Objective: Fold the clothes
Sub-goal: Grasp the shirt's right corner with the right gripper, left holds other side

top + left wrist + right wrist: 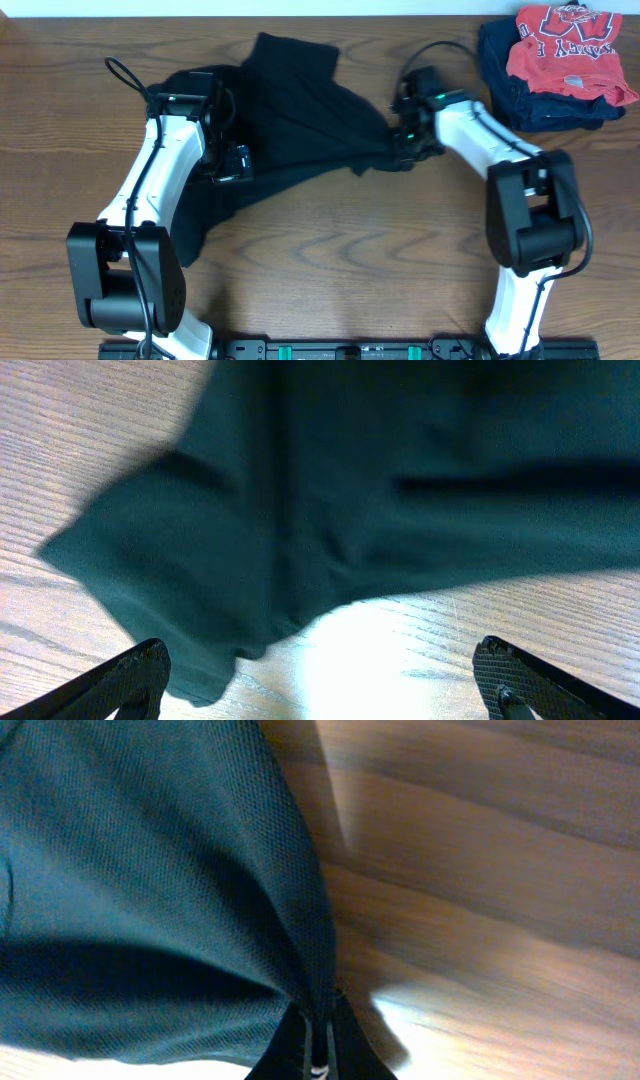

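A dark T-shirt lies crumpled on the wooden surface, centre-left, between the two arms. The fabric is thin, limp and light. It drapes and bunches, with no stiffness to keep a crease. It probably slides on the wood, so a pull at one point drags the whole piece. Best hold is a pinched edge or corner; hem and neckline cannot be told apart here.

Right gripper: at the cloth's right edge, jaws clenched on a gathered pinch of fabric, folds fanning out from it. The arm reaches in low from the right.

Left gripper: over the cloth's left part, jaws released and spread wide, gripping nothing. A loose cloth corner lies just ahead.
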